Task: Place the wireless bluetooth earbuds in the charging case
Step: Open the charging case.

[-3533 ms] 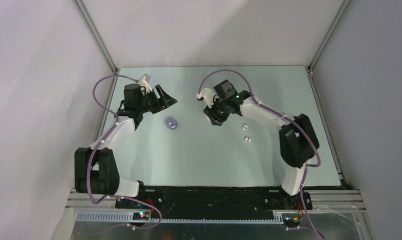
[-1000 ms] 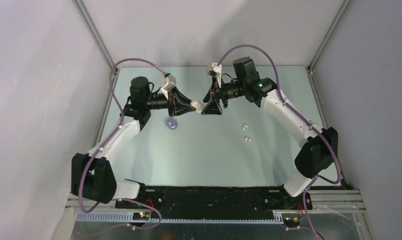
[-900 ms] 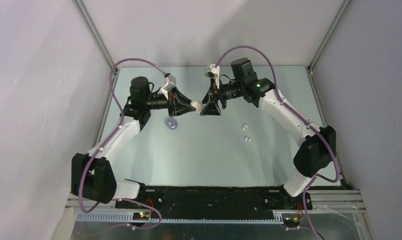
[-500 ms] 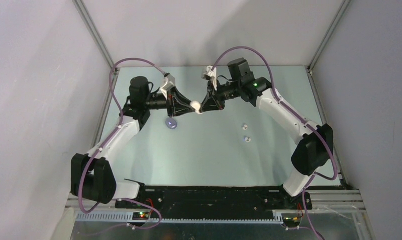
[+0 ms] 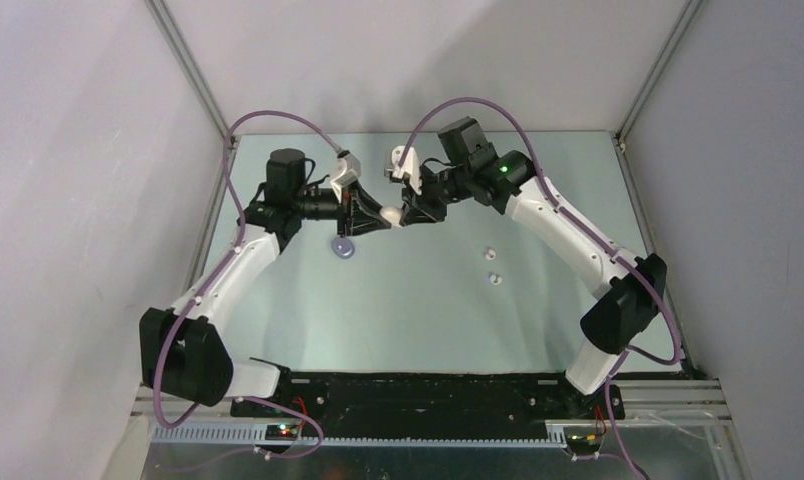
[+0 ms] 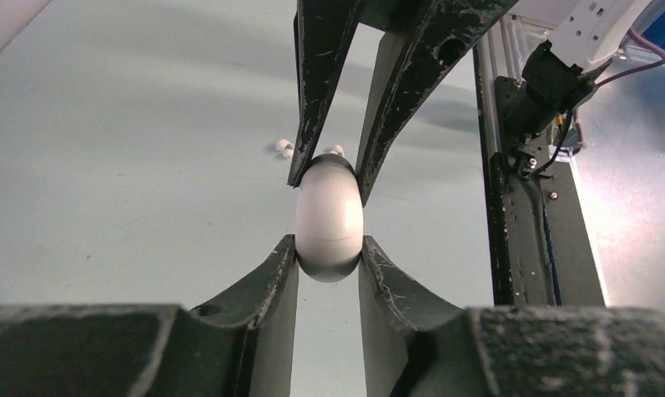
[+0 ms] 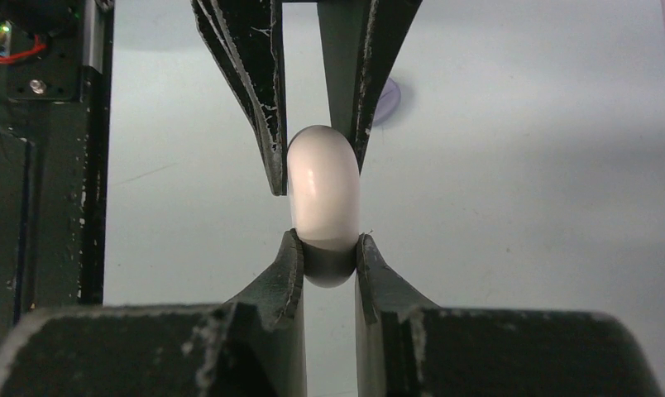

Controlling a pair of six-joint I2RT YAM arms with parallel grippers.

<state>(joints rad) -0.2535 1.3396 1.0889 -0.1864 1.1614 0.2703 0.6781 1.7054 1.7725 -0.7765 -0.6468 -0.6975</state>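
With the left tool [image 6: 328, 251] and right tool [image 7: 329, 246] each clamped on one end of the case [image 6: 329, 217], it should be pried open slowly, without twisting.

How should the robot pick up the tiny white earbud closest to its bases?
Probably from straight above, jaws pinching the tiny white rounded earbud across its round body. It lies low on the flat pale green table with nothing touching it, so a sideways approach would likely just push it along.

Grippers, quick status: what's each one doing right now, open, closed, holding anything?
Left gripper: closed on one end of the charging case.
Right gripper: closed on the opposite end of the same case.
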